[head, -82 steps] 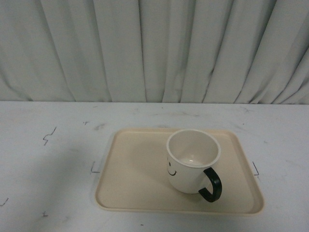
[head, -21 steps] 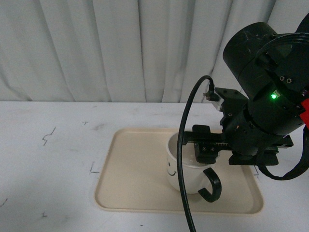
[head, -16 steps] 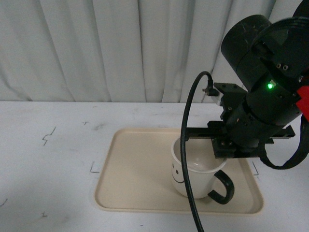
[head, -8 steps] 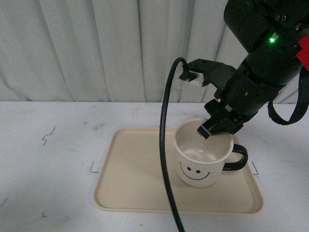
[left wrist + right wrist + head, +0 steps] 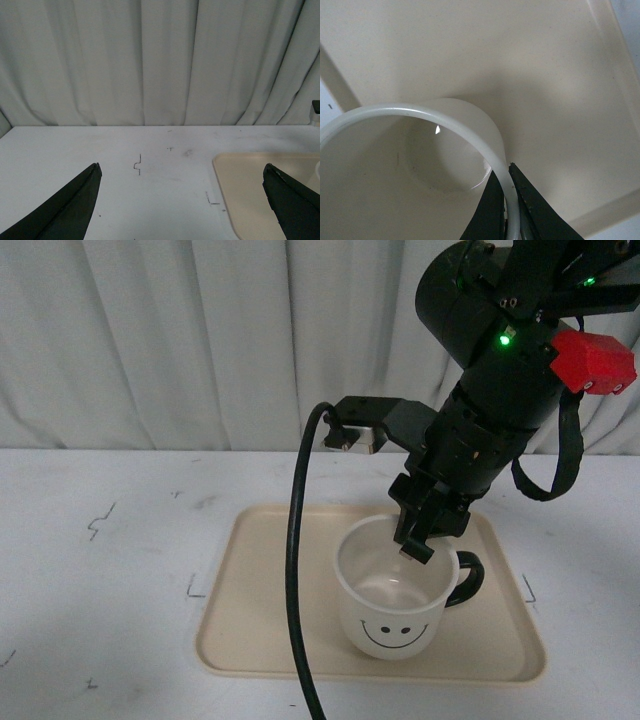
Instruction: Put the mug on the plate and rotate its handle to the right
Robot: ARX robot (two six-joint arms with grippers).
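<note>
1. Fingers (image 5: 487, 215) of the right gripper (image 5: 504, 172) were clenched on the rim of the mug (image 5: 445, 120). In the right wrist view, one finger sat inside the wall and the other outside it.
2. Seen from the front, the right gripper (image 5: 418, 538) met the mug (image 5: 390, 605) at its far rim, a little right of the middle.
3. The mug was upright within the plate (image 5: 225, 625), right of the plate's middle. Its smiley face was turned toward my camera and the handle pointed right. I could not tell whether the base rested fully on the plate.
4. The plate lay flat on the white table (image 5: 110, 570), with its long side running across my front view.
5. The left gripper (image 5: 181, 167) was released, its two dark fingers (image 5: 70, 207) spread wide apart over the table. One corner of the plate showed in the left wrist view, well clear of the fingertips.
6. A black cable (image 5: 295, 580) hung from the right arm and crossed in front of the plate's left half.
7. A red block (image 5: 592, 360) and a green light (image 5: 503, 339) showed on the right arm.
8. A pale curtain (image 5: 200, 340) closed off the scene behind the table.
</note>
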